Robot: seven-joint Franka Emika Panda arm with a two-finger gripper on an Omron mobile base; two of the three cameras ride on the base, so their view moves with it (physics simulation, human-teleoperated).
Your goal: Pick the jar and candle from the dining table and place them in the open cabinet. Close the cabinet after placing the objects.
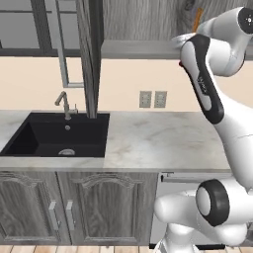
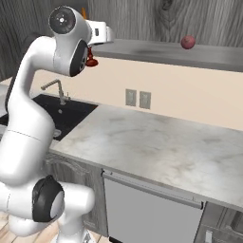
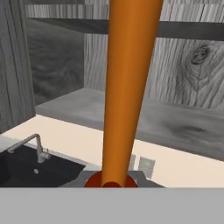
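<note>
The candle, an orange taper in a dark red candlestick, stands close in front of the hand camera. My gripper is shut on it, raised in front of the cabinet shelf. The fingertips are hidden. The taper's tip and the red foot peek out around my arm. The cabinet is open; its grey door hangs edge-on at the left, and the shelf lies just beyond the candle. The dining table is out of view.
The small red jar sits on the shelf to the right. Below lie a marble counter, a black sink with a faucet, two wall outlets, arched base cabinets and a dishwasher front.
</note>
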